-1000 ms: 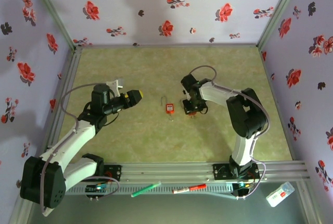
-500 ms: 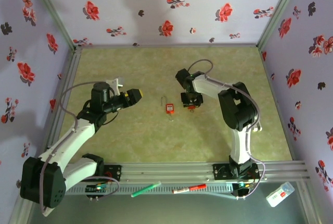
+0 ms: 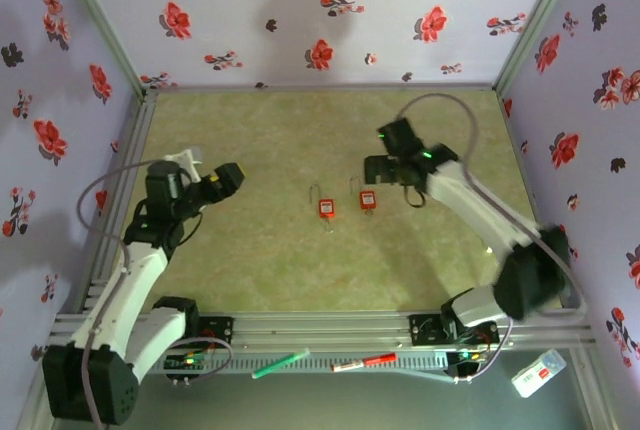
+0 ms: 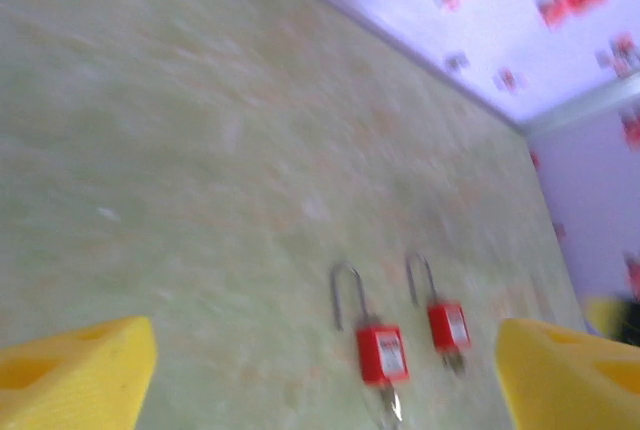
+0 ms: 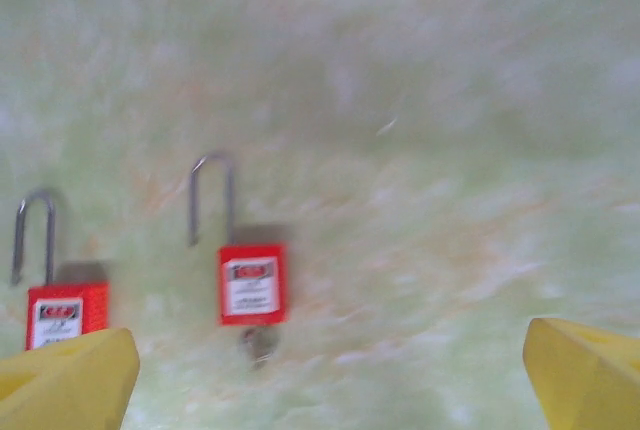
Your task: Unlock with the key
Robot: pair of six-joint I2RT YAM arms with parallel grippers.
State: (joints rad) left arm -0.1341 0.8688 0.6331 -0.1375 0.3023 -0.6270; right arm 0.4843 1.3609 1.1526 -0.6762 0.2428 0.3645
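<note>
red left lock (image 3: 327, 207): loose, mid-table
right lock (image 3: 368, 199): beside it, key (image 5: 258, 342) at near end
left gripper (image 3: 225, 179): fingers apart
right gripper (image 3: 376, 168): fingers apart
risk: unheld lock may slide as key turns

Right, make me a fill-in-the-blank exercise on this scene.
The table holds ___ padlocks. The padlock nearer the left gripper has a ___ body. The right gripper has its jaws standing ___.
Missing words: two; red; open.
</note>
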